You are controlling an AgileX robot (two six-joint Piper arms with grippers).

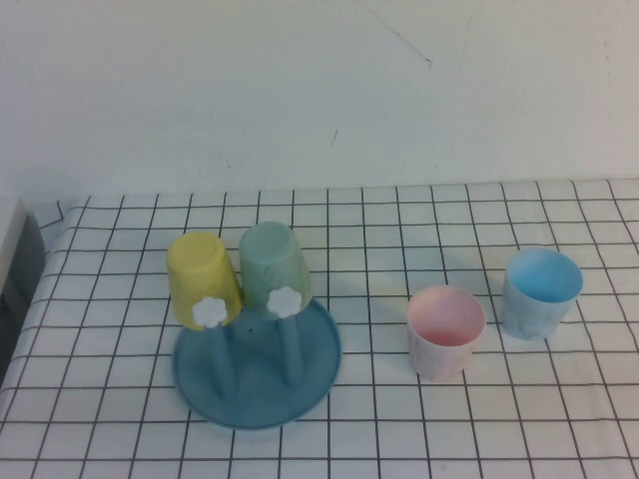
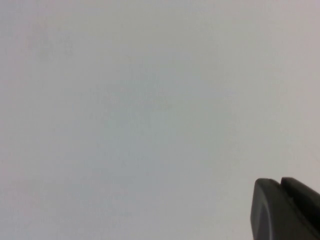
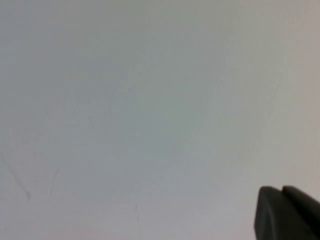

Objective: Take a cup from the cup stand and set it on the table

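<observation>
Task not started. Cup (image 1: 274, 257) sat inverted on a peg of the cup stand (image 1: 318, 357), beside the yellow cup (image 1: 203, 274), on the bench (image 1: 399, 429). Left gripper (image 2: 285, 210) and right gripper (image 3: 287, 212) faced blank wall; both shut, empty. Next move, likely: reach to the cup, lift clear of peg.

The mint-green cup (image 1: 275, 257) is flanked closely by the yellow cup (image 1: 203, 278) on the left; open table (image 1: 379, 225) is left behind and rightward, up to the pink cup (image 1: 445, 329). Left gripper (image 2: 285, 210) and right gripper (image 3: 287, 214) are seen only against blank wall.
</observation>
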